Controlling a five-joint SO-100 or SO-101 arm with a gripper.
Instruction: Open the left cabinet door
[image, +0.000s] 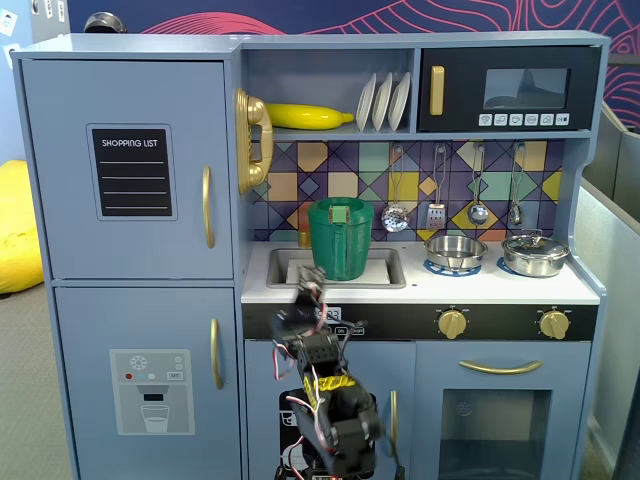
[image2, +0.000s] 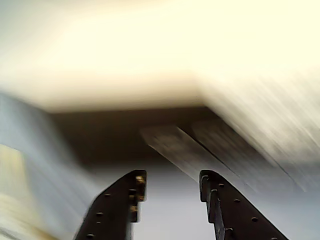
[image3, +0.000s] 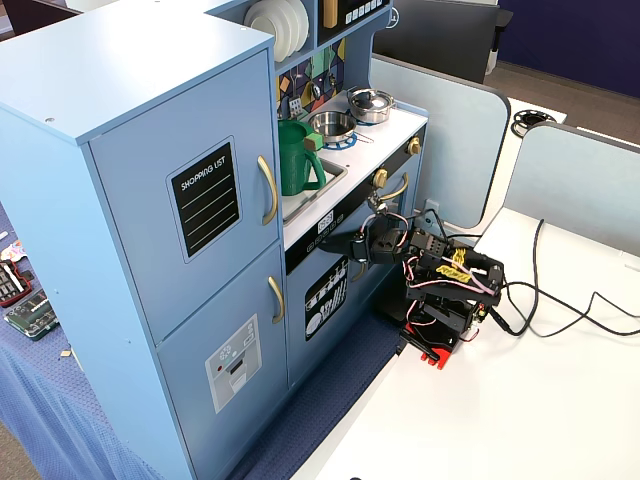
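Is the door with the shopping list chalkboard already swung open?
No, in a fixed view the left cabinet door sits flush and closed, and the gripper is over by the sink front, away from its gold handle.

Gripper (image2: 167, 185): entering from the bottom edge, two black fingers (image2: 117, 207) pointing upward with a clear gap standing between the tips; small holes showing along both, a brass-coloured screw sitting at the left tip. Surroundings: heavily smeared. Pale cream surface (image2: 150, 45) filling the upper half. Dark band (image2: 115, 135) lying beneath it. Grey slanted panels (image2: 200, 150) running toward the lower right. Blue-grey streak (image2: 35, 150) crossing the left side; what it belongs to cannot be told.
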